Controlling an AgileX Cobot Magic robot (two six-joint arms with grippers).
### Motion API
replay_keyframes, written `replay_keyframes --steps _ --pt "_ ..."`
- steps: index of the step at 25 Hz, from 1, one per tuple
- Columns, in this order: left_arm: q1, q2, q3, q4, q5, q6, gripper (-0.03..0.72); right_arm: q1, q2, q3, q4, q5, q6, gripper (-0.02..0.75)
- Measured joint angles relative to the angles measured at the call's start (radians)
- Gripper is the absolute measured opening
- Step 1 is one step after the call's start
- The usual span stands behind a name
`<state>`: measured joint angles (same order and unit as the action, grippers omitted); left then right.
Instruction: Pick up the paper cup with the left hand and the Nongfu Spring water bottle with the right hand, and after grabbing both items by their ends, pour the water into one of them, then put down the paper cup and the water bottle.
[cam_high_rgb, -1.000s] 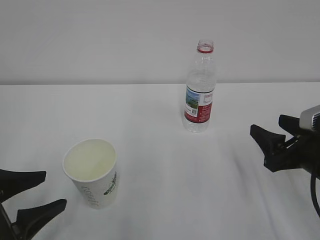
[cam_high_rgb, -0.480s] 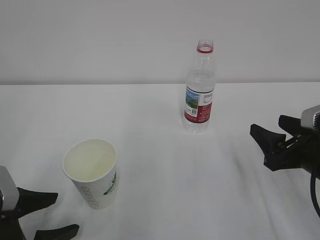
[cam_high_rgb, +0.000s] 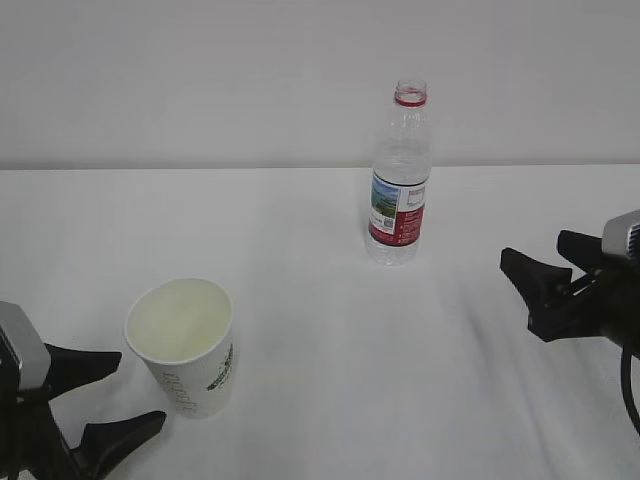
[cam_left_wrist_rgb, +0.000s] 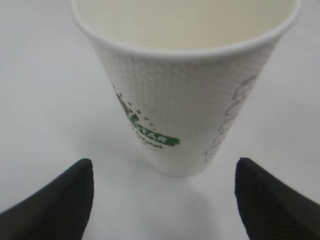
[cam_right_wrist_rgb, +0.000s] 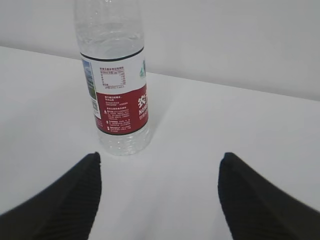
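The white paper cup (cam_high_rgb: 184, 345) with a green logo stands upright at the front left of the table; in the left wrist view the paper cup (cam_left_wrist_rgb: 185, 95) fills the upper frame. Just left of it my left gripper (cam_high_rgb: 128, 393) (cam_left_wrist_rgb: 164, 170) is open, its fingers apart from the cup's base. The Nongfu Spring water bottle (cam_high_rgb: 400, 180) (cam_right_wrist_rgb: 116, 80) stands upright, uncapped, at the back centre. My right gripper (cam_high_rgb: 543, 258) (cam_right_wrist_rgb: 160, 165) is open at the right edge, well short of the bottle. Whether water is in the bottle or cup I cannot tell.
A white table (cam_high_rgb: 330, 300) runs back to a plain white wall (cam_high_rgb: 200, 80). Nothing else stands on it; open surface lies between the cup and the bottle.
My left gripper pulled back and down, then came up again toward the cup and stands a little wider. The right gripper, cup and bottle have not moved.
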<state>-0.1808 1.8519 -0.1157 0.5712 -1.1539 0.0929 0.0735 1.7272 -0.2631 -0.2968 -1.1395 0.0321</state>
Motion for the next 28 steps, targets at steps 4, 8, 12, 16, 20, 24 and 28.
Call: replay_keyframes --steps 4,8,12,16,20,24,28 --pt "0.0 0.01 -0.02 0.002 -0.002 0.002 0.666 0.0 0.0 0.0 0.0 0.0 0.002 0.55" --pt "0.0 0.052 -0.037 0.015 -0.002 0.002 0.68 0.0 0.0 0.0 0.0 0.0 0.002 0.55" --pt "0.0 0.068 -0.045 0.035 -0.002 0.003 0.685 0.0 0.0 0.0 0.0 0.0 0.002 0.55" --pt "0.0 0.068 -0.045 0.037 -0.002 0.003 0.685 0.0 0.0 0.0 0.0 0.0 0.005 0.549" --pt "0.0 0.068 -0.051 0.044 -0.002 0.003 0.686 0.0 0.0 0.0 0.0 0.0 0.005 0.549" --pt "0.0 0.068 -0.091 0.065 -0.002 0.003 0.686 0.0 0.0 0.0 0.0 0.0 0.005 0.549" --pt "0.0 0.068 -0.117 0.074 -0.002 0.003 0.686 0.0 0.0 0.0 0.0 0.0 0.005 0.549"
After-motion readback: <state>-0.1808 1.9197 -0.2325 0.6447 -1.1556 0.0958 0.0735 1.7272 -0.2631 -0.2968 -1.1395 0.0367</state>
